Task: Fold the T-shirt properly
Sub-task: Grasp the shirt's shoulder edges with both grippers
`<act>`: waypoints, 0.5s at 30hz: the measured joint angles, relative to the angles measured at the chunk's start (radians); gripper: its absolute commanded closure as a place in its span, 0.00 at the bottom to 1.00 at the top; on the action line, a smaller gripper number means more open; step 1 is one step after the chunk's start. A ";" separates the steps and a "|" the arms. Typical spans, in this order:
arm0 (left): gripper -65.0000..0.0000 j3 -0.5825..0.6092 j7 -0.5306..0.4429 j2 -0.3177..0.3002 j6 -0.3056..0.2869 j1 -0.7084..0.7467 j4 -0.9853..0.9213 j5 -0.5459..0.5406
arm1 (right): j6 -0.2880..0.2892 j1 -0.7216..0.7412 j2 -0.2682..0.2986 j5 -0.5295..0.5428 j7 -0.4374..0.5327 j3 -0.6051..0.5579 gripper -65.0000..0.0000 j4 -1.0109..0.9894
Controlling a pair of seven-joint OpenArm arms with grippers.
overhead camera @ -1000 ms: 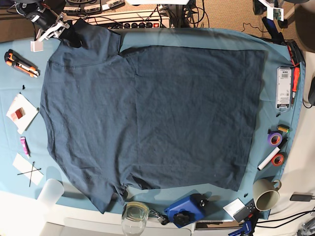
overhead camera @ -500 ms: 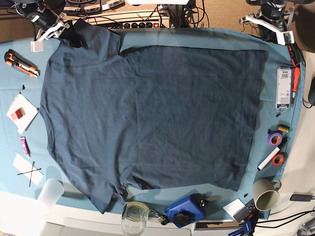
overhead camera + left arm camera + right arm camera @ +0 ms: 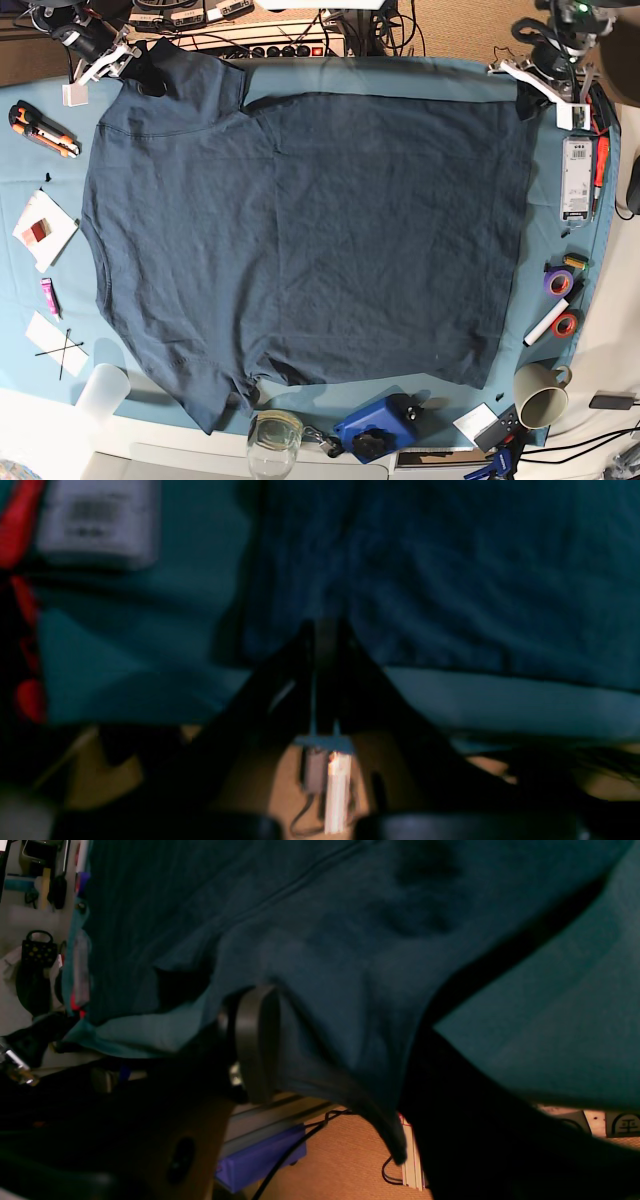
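Dark navy-teal cotton is covering most of what we are seeing: the large plain short-sleeved T-shirt [image 3: 300, 230] is lying flat and spread open on the lighter teal-blue tablecloth [image 3: 400, 75], one sleeve reaching toward the near edge of the table and the other toward the far-left corner in the base view.

We are seeing the right gripper [image 3: 140, 62] hovering above that far-left sleeve. In the right wrist view its dark rounded finger [image 3: 255, 1040] is hovering above a bunched fold of the T-shirt [image 3: 350, 965], with cloth draping down past the table edge between the two dark fingers, but the gripper is open, not clamped on the fabric.

The left gripper [image 3: 530, 100] is at the far-right corner of the shirt in the base view. The left wrist view is blurred; there the two dark fingers are converging to a point right at the hem of the T-shirt [image 3: 450, 580], with the tablecloth [image 3: 140, 630] showing beside it. We cannot tell whether they are pinching cloth, or even touching it at all.

Around the shirt we are noting a white rectangular labelled device [image 3: 577, 178] just beside the right edge, an orange-and-black utility knife [image 3: 42, 130] on the left, a beige mug [image 3: 541, 392], and a blue plastic tool [image 3: 375, 428] near the front edge.
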 measured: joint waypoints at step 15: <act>0.81 -0.284 0.181 -0.024 -0.061 -0.092 -0.161 -0.362 | 0.000 0.000 0.000 0.002 -0.015 0.000 0.56 0.001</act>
